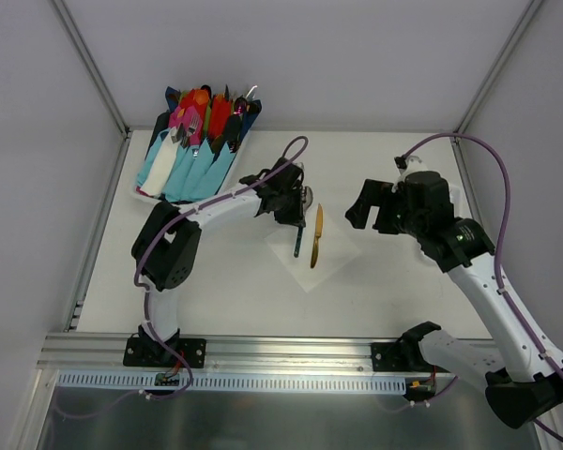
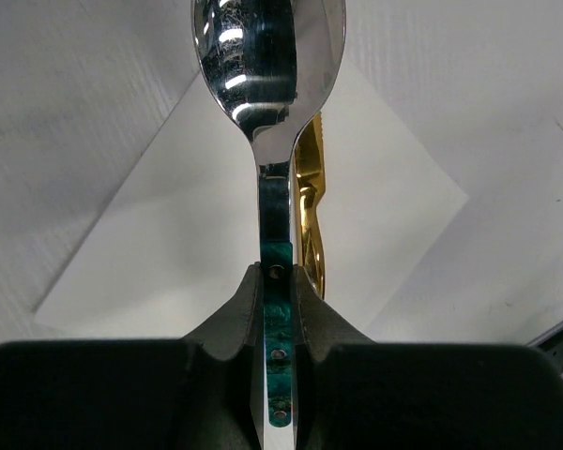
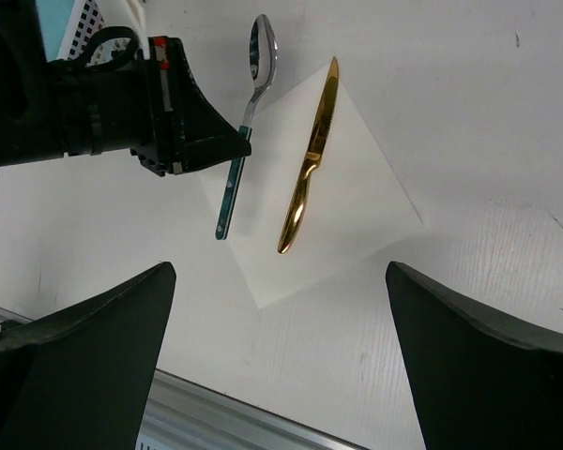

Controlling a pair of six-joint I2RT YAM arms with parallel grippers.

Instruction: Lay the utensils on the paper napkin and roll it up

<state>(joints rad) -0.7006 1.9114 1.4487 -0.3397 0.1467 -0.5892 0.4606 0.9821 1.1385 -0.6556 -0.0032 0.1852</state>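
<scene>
Paper napkin [image 1: 336, 255]: plain white square, flat on the tabletop [image 1: 216, 281], turned like a diamond with one corner toward the arm bases.

Golden knife [image 1: 315, 237]: slim, shiny, one piece. It lies flat on the napkin near the middle, blade tip toward the far corner, handle toward the bases.

Spoon [image 3: 261, 52]: silvery bowl, dark teal handle with small rivets. It's clamped mid-handle in the left pincer [image 2: 280, 286], just left of the knife and roughly parallel, bowl past the napkin's far edge. Can't tell if it touches the sheet.
</scene>
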